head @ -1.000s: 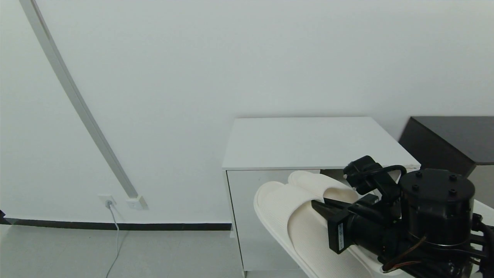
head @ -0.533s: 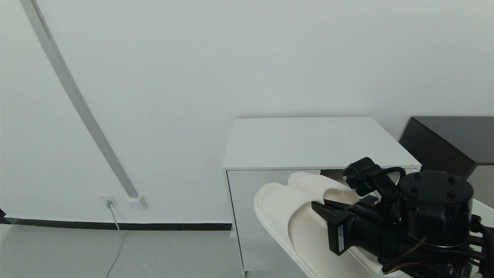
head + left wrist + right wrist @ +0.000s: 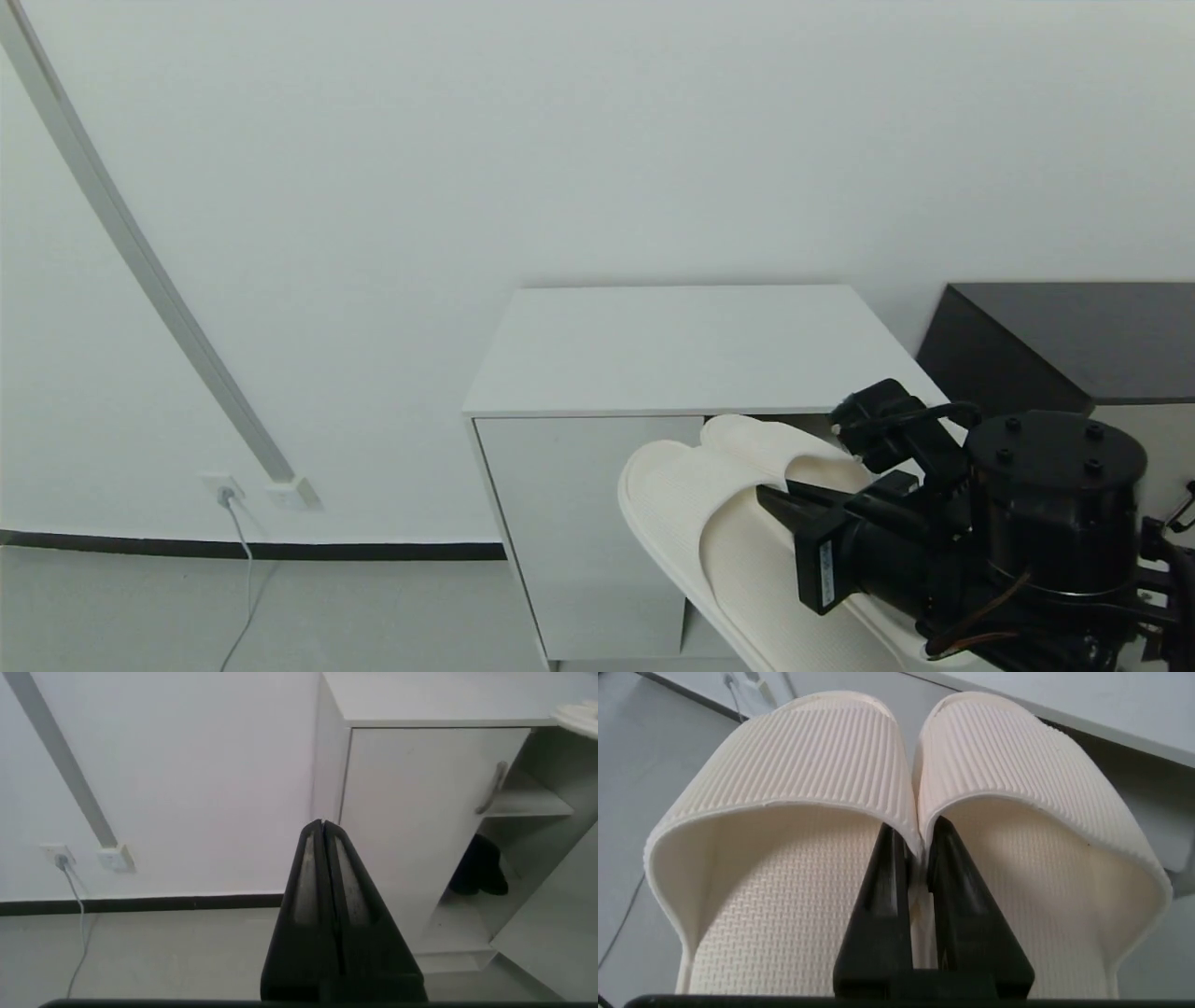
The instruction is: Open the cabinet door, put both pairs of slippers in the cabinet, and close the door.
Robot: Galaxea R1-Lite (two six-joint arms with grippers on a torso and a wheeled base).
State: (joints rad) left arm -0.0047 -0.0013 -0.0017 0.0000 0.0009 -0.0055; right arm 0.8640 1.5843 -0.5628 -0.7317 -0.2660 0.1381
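Slippers still clamped, view panned right

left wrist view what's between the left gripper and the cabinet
Nothing stands there. In the left wrist view only bare grey floor lies between the shut left gripper and the cabinet.

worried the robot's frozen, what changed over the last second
The whole head view shifted: the cabinet, the wall socket and the black unit all sit further left in the picture together, so the camera moved, not they. Unchanged: the right hand stays shut on the pair of slippers, raised before the cabinet at the same spot in the view.
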